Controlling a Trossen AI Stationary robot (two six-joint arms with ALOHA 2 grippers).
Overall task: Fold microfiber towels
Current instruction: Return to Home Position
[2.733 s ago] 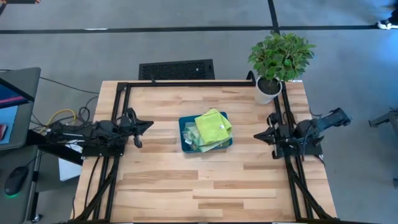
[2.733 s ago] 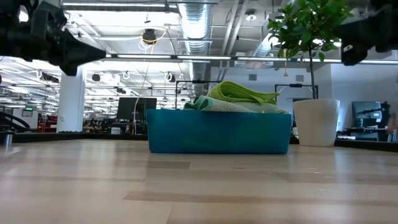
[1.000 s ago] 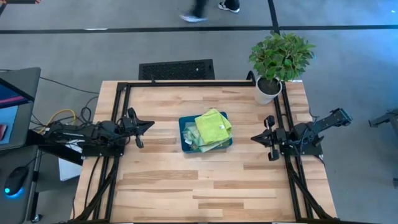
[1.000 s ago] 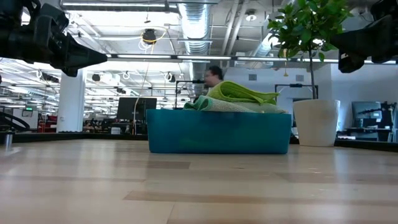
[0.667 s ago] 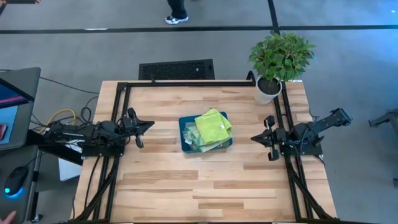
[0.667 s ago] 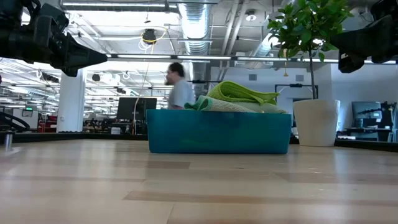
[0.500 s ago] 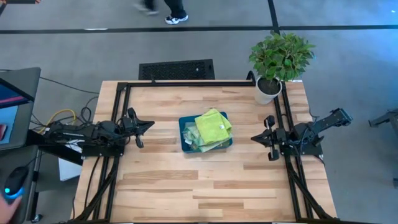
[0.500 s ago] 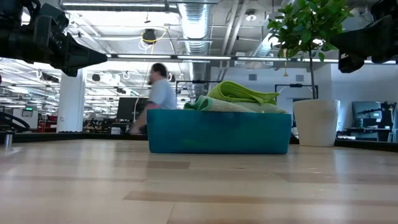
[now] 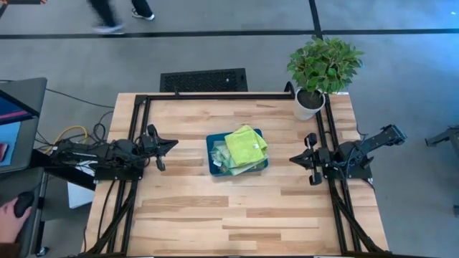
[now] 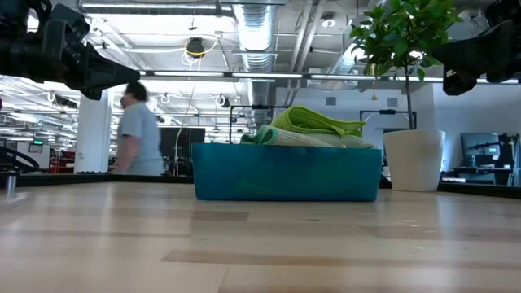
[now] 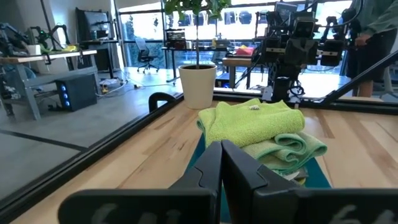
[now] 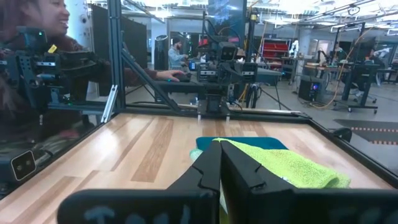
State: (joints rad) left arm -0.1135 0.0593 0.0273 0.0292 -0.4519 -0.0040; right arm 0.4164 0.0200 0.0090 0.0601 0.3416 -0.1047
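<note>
A teal tray stands at the table's middle, heaped with folded microfiber towels. A lime green towel lies on top, and a pale sage green one shows under it. The heap rises above the tray's wall in the low view. The grey and yellow towels are hidden. My left gripper hovers shut and empty at the table's left edge, pointing at the tray. My right gripper hovers shut and empty at the right edge, also pointing at the tray.
A potted plant in a white pot stands at the table's far right corner. A black frame runs along the far and side edges. A person walks in the room beyond the table. Bare wood lies on the table's near half.
Both arms have sunk slightly and the towels have not moved. A person beyond the table's far edge has walked toward the left.
</note>
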